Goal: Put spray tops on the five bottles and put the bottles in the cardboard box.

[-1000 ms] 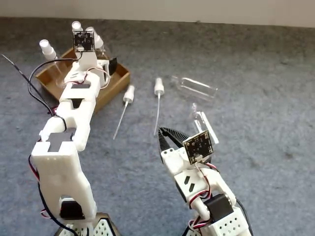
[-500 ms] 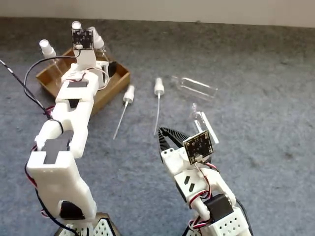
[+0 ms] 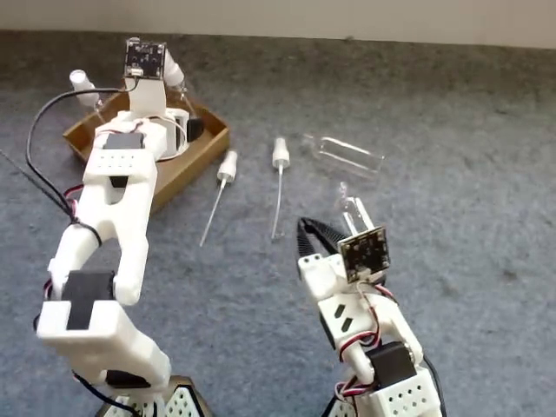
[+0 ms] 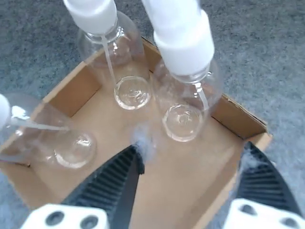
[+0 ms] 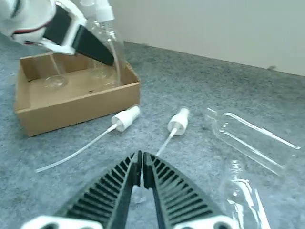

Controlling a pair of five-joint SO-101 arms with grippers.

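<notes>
Surface: grey carpet [image 3: 469, 104], with a pale wall strip along the top edge of the high view.
Cardboard box: cardboard box [image 3: 207, 146] sits upper left in the high view. It is shallow, brown and open-topped.
Bottles in box: three clear bottles stand on the box floor, each with a white spray top fitted.
- upright bottle A [image 4: 127, 71] and upright bottle B [image 4: 186, 100] stand just beside each other.
- leaning bottle [image 4: 52, 143] tilts outward over the box rim, apart from the other two.
Left arm: it runs from the lower left of the high view up to the box.
Left gripper: left gripper [image 4: 193, 157] hangs over the box floor. Its jaws are spread wide with nothing between them, and upright bottle B stands just past the gap.
Loose tops: two white sprayers with long dip tubes lie on the carpet in the upper centre of the high view, right of the box and apart from each other.
- left spray top [image 3: 228, 165] has its tube slanting down-left.
- right spray top [image 3: 281, 153] has its tube running almost straight down.
Bare bottles: both are clear, on their sides and without tops.
- far bottle [image 3: 343, 154] lies right of the loose tops.
- near bottle [image 3: 354, 211] lies below it, just above the right arm's wrist in the high view.
Right arm: it sits lower centre-right in the high view.
Right gripper: right gripper [image 5: 142, 160] is low over the carpet with its black ribbed jaws pressed together, holding nothing. It points toward the two loose tops, and the near bottle lies beside it.
Tally: three capped bottles are in the box and two bare ones are on the carpet.
</notes>
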